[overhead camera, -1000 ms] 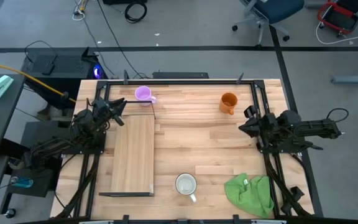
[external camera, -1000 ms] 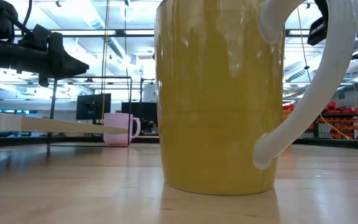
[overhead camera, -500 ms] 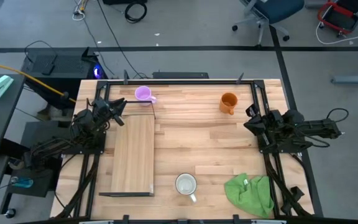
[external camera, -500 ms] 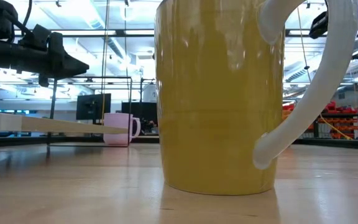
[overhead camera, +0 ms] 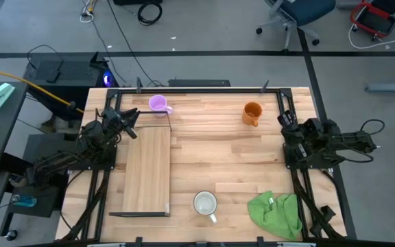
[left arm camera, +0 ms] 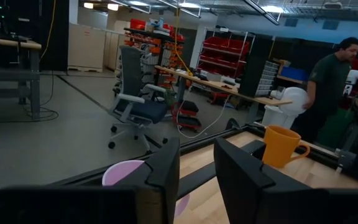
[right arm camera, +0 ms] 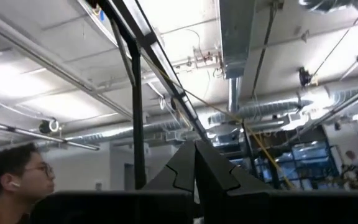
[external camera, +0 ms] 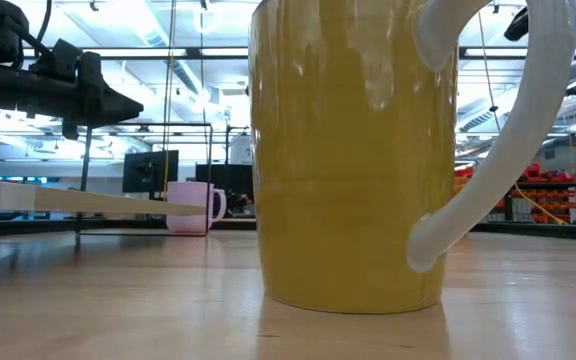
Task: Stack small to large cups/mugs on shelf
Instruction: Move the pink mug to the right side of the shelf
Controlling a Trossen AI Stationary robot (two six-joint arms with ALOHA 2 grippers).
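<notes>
Right arm: over the last second the right gripper (overhead camera: 284, 121) has drawn back from the tabletop toward the right edge, tipping up so its camera sees mostly ceiling; fingers pressed together, holding nothing.
Left arm: unchanged; left gripper (overhead camera: 130, 118) hovers beside the shelf (overhead camera: 147, 168), fingers a little apart, aimed at the purple mug (overhead camera: 158, 103).
Mugs: purple mug behind the shelf; orange mug (overhead camera: 252, 113) far right; yellow mug (overhead camera: 206, 204) at the near edge; none on the shelf.
Meaning: stacking not begun; the right arm looks likelier to act first.
</notes>
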